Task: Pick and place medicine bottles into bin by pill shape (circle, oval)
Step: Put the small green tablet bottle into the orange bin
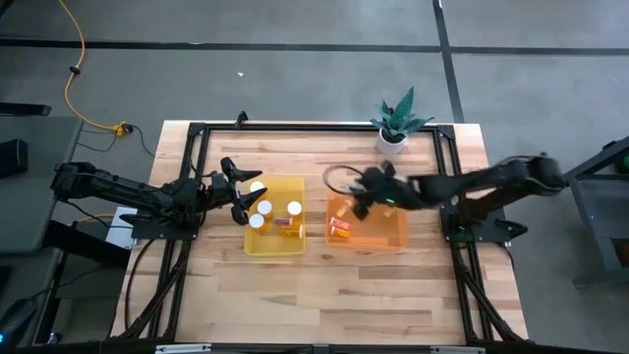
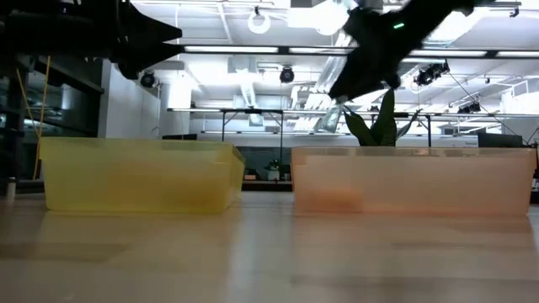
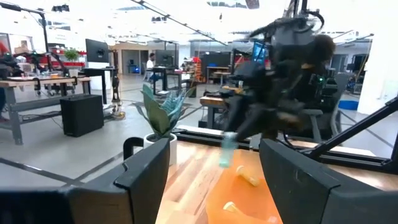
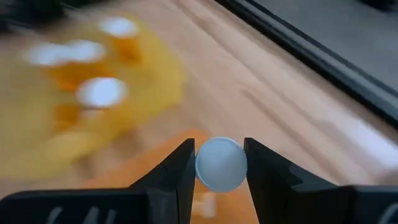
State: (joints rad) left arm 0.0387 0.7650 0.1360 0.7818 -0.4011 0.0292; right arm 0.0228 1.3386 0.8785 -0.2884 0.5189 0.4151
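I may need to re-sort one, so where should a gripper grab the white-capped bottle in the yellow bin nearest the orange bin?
Grip the white-capped bottle by its cap, coming straight down from above. Its cap faces up inside the yellow bin, whose walls and the neighbouring bottles would likely block a sideways approach.

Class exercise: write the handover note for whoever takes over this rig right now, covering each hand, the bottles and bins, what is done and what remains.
Right hand: shut on a small clear bottle, held above the orange bin.
Left hand: open, empty, at the yellow bin's left edge.
Done: several white-capped bottles sit in the yellow bin; a few bottles lie in the orange bin.
Left: place the held bottle. No loose bottles show on the table.
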